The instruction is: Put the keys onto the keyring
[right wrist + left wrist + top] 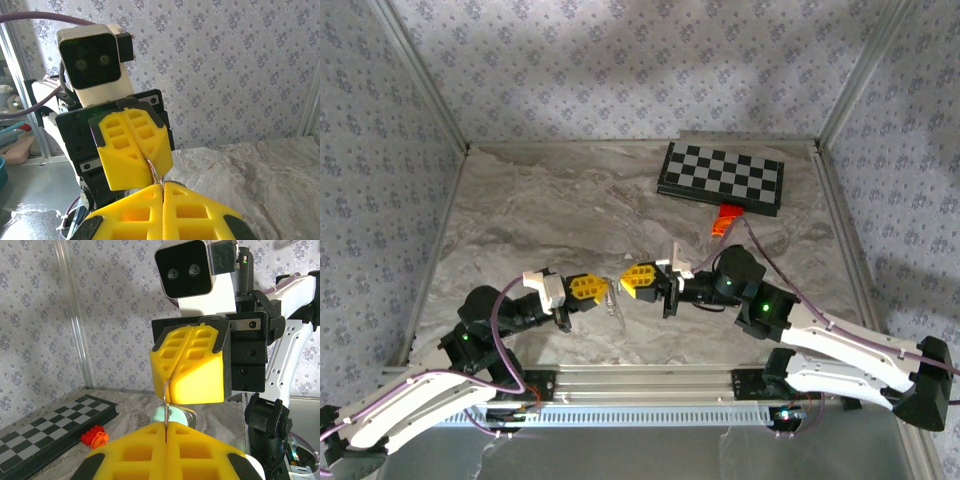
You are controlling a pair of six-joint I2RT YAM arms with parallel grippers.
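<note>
Pinching the keyring (166, 399) from opposite sides above the table (520, 210), left hand (588, 288) and right hand (638, 277) both clamp it; the teal key (159, 416) sits just beside the wire; uneven pulling could twist the ring free and drop both.

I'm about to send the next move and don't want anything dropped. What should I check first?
1. Left hand shut on the keyring: ok.
2. Right hand shut on the same ring: ok.
3. Teal key threaded on the ring: cannot tell; it sits behind the wire.
4. Orange block and checkerboard away from both hands: ok.
</note>
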